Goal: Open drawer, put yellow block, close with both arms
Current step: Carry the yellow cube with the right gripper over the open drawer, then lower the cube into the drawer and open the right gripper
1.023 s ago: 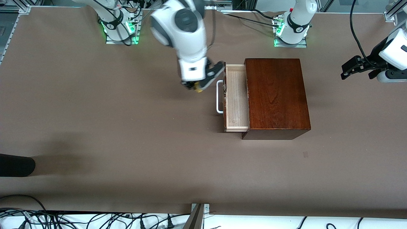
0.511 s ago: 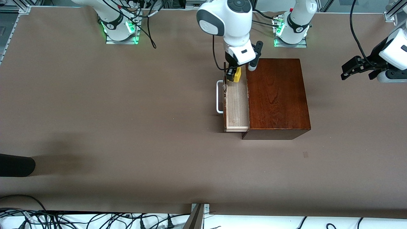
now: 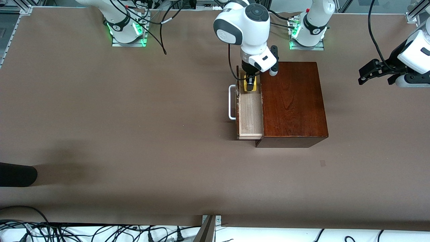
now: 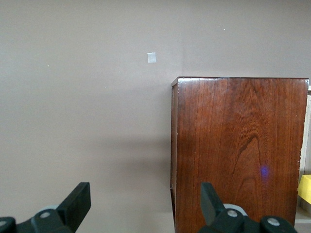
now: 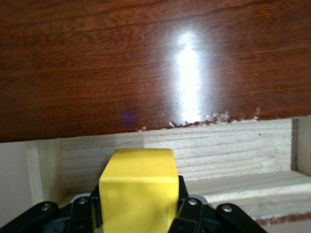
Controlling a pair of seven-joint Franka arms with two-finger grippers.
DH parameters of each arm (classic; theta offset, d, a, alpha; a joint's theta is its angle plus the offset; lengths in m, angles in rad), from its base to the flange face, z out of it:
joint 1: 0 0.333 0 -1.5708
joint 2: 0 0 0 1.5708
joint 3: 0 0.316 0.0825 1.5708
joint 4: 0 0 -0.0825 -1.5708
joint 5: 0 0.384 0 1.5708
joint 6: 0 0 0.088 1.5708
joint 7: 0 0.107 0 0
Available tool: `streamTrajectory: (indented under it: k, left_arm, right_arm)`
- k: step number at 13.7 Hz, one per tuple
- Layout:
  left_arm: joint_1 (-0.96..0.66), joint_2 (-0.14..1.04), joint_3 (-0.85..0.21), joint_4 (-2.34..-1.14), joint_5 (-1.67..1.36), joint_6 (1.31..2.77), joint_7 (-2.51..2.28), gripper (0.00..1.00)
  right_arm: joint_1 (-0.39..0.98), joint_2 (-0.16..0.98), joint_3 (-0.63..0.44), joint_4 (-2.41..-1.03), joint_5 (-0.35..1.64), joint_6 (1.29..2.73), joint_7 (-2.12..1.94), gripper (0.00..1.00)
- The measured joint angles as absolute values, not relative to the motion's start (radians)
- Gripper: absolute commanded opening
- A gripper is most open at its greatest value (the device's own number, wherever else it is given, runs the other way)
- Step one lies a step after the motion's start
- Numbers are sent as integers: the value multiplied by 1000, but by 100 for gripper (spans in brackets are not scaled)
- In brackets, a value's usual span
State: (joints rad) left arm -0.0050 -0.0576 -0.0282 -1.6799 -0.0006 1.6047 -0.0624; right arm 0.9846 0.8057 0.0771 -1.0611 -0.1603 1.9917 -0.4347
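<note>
The drawer (image 3: 250, 114) stands pulled out of the mahogany box (image 3: 292, 101) toward the right arm's end, its white bar handle (image 3: 231, 102) in front. My right gripper (image 3: 250, 85) is shut on the yellow block (image 3: 251, 85) and holds it over the drawer's end nearest the robot bases. In the right wrist view the yellow block (image 5: 138, 187) sits between the black fingers (image 5: 194, 208) above the pale tray (image 5: 233, 155). My left gripper (image 3: 366, 72) is open and empty, hovering off the box toward the left arm's end. In the left wrist view the box (image 4: 238, 150) and a sliver of the yellow block (image 4: 305, 188) show.
A dark rounded object (image 3: 16, 174) lies at the table edge toward the right arm's end. Cables (image 3: 100, 232) run along the table's nearest edge. A small pale mark (image 3: 323, 163) sits on the table nearer the camera than the box.
My right gripper has carried the yellow block from beside the drawer's handle to over the open drawer, then a little lower into it. The left arm has barely moved.
</note>
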Motion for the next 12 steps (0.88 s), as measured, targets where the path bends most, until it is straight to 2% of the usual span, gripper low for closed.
streamTrajectory:
  k: [2,3,4,12]
  left_arm:
    - [-5,-58,-28,-1680,-1,1604,-62,100]
    - [-5,-58,-28,-1680,-1,1603,-62,100]
    - [-5,-58,-28,-1680,-1,1603,-62,100]
    - [-8,-56,-29,-1679,-1,1601,-62,100]
  right_arm:
    - [985,818,77,-1060,-161,1993,-492,8]
    - [985,824,76,-1060,-161,1993,-520,38]
    - [985,830,74,-1060,-161,1993,-547,99]
    - [984,881,67,-1059,-161,1994,-608,100]
